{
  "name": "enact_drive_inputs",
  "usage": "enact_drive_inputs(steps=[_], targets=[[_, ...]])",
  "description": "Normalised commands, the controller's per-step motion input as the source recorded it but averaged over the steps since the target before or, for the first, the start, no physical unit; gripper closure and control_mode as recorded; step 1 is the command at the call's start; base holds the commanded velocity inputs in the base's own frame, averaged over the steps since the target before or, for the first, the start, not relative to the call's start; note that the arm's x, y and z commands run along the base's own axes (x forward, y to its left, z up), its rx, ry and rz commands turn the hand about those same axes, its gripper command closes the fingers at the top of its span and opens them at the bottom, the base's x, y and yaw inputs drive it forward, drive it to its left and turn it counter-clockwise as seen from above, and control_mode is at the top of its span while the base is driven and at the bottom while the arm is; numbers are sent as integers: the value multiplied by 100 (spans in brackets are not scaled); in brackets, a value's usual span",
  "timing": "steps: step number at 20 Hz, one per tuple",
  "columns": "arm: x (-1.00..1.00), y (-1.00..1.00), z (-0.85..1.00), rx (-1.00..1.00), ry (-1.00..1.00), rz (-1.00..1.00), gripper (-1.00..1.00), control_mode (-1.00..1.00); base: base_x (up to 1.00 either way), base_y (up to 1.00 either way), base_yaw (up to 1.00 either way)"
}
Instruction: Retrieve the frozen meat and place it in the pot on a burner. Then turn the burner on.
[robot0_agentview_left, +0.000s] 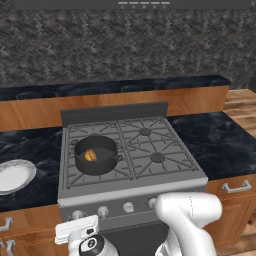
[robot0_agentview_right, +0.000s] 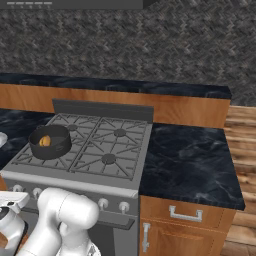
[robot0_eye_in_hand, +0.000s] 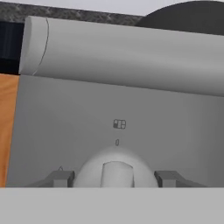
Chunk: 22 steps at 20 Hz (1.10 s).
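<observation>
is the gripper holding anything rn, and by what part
Nothing is held yet. The gripper is open, its fingertips either side of a stove knob without visibly clamping it. The frozen meat lies in the pot.

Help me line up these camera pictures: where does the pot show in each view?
Left base view: the pot sits on the stove's front left burner, left of centre, with the meat inside.
Right base view: the pot is at mid-left, same burner.
Hand view: the dark curved shape at the top right may be it; I cannot tell.
Shared landmark: the stove's raised back panel.
</observation>
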Motion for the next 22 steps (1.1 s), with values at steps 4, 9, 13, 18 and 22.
enact_drive_inputs(steps=[4,9,13,18,22], targets=[[0,0,0,-8,4,10,100,-100,0,0,0],[0,1,0,-10,12,12,100,-100,0,0,0],[0,1,0,-11,19,13,100,-100,0,0,0],[0,0,0,-11,19,13,100,-100,0,0,0],[0,0,0,-8,8,13,100,-100,0,0,0]])
